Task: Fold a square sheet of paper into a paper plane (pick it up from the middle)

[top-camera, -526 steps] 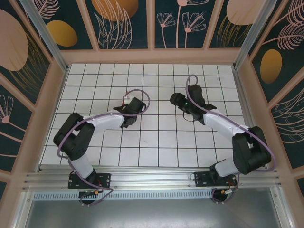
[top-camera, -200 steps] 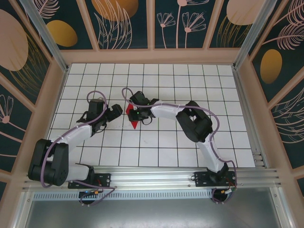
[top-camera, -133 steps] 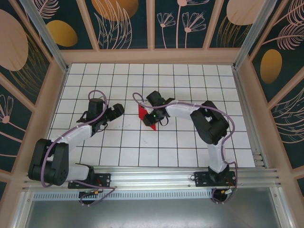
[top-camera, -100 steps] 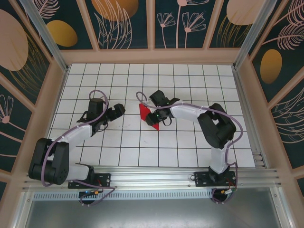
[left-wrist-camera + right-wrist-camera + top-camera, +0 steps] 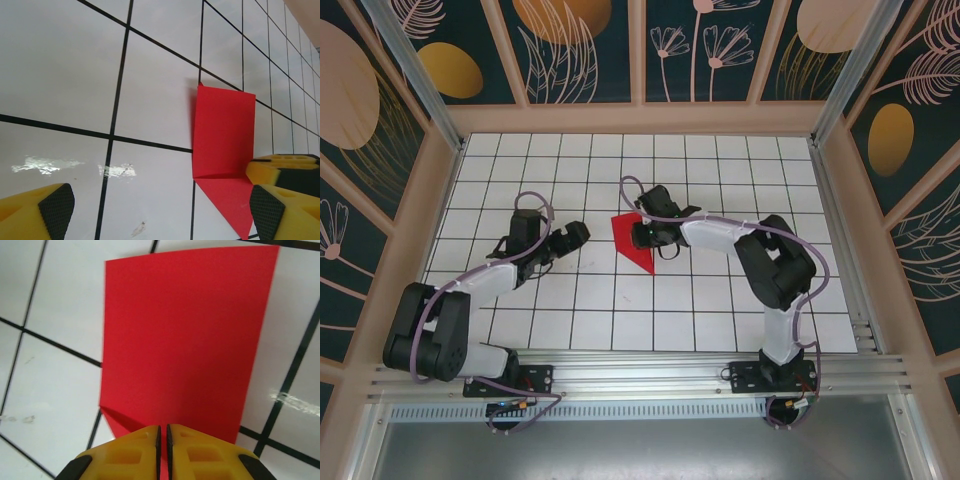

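Item: square sheet of paper (image 5: 632,240), bright red, already folded to a wedge with one pointed end; lies flat on the white gridded desk (image 5: 720,300), centre of the top frame, point toward the lower right; one crease runs across it near the point.
Right tool (image 5: 162,430): clenched, fingers side by side with the barest slit between them; tips rest on the sheet's near edge by the crease; whether a layer is nipped between them or only pressed down cannot be told; judged purpose, to pin or flatten the fold.
Left tool (image 5: 161,204): released, jaws wide; low over the desk just left of the sheet, not touching it; judged to stand ready for the free edge.
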